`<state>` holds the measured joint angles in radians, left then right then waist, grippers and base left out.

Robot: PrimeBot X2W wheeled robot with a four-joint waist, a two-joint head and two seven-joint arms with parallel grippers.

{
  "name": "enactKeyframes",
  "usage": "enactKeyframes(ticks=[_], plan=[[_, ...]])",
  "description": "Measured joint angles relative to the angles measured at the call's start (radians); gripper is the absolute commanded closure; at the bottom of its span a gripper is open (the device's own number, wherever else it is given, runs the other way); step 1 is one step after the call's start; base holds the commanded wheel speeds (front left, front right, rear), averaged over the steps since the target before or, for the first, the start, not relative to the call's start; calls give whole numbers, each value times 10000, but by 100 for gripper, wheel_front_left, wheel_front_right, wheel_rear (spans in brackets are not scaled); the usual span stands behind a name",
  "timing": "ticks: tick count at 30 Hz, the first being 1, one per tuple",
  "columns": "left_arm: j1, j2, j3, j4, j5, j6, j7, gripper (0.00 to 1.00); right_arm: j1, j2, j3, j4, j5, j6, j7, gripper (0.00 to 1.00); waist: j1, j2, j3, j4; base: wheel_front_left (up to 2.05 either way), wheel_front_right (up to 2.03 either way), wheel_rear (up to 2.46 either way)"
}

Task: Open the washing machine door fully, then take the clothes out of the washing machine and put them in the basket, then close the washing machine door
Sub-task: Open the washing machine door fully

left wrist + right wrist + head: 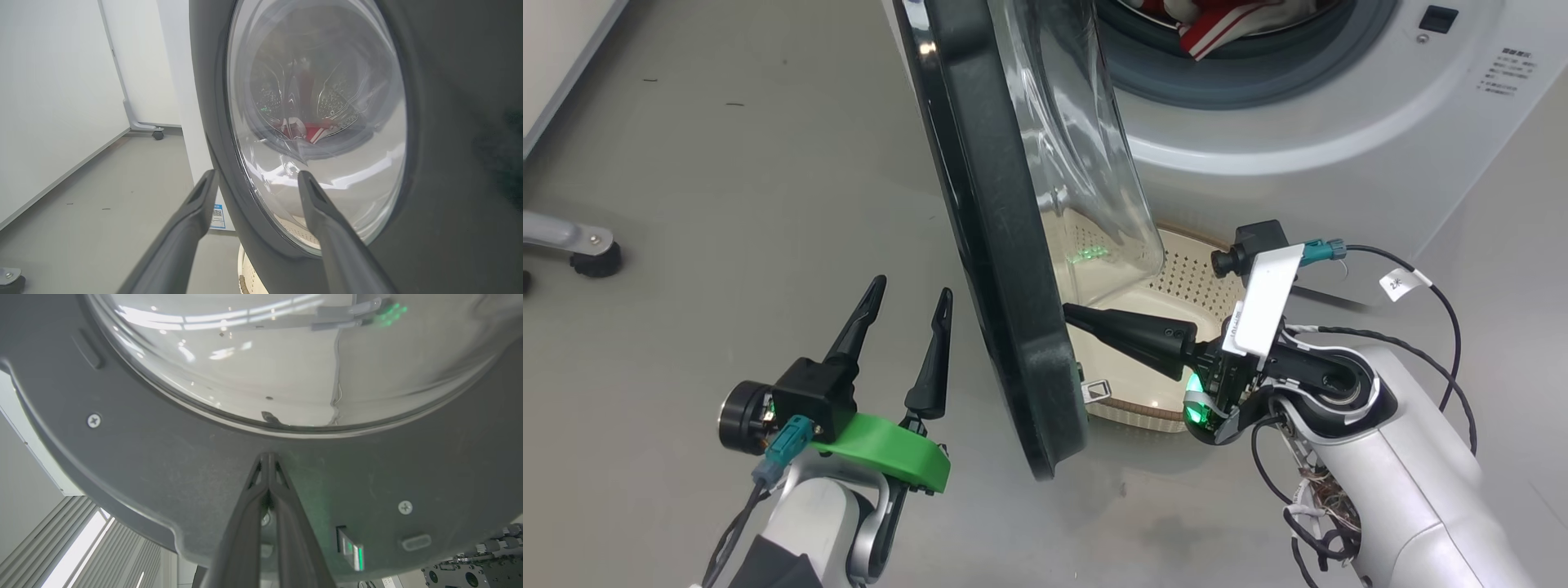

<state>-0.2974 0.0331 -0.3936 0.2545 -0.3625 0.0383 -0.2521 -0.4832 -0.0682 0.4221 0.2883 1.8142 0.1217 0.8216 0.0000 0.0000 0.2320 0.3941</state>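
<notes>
Smooth grey floor, matt, marked by a few small dark specks. At far left, a grey metal foot ends in a black caster. White wall panels meet the floor along a pale skirting. A slatted ceiling holds a bright strip lamp.
</notes>
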Motion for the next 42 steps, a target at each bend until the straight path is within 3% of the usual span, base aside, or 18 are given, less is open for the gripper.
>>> enactKeyframes(ticks=[16,25,29,30,31,32,42], plan=[[213,0,71,12,-155,105,0,0,299,4,591,-247,378,0,-844,100,0,0,-166,294,0,0,0],[365,6,232,17,-155,186,0,0,888,48,-384,-606,587,0,-1856,100,0,0,-259,224,0,0,0],[416,4,257,77,-144,186,0,0,1472,42,-1325,-767,322,0,-2761,100,0,0,-361,111,0,0,0],[419,6,259,92,-144,186,0,0,1606,21,-1494,-821,305,0,-2915,66,0,0,-392,91,0,0,0],[420,6,267,115,-144,186,0,0,1754,-12,-1664,-863,219,0,-3143,66,0,0,-424,70,0,0,0],[427,6,282,132,-144,186,0,0,1893,-36,-1801,-890,113,0,-3333,0,0,0,-456,49,0,0,0],[658,6,418,222,-138,192,0,0,2861,-767,-2859,-1221,-2263,0,-5749,0,0,0,-645,-220,0,0,0]])
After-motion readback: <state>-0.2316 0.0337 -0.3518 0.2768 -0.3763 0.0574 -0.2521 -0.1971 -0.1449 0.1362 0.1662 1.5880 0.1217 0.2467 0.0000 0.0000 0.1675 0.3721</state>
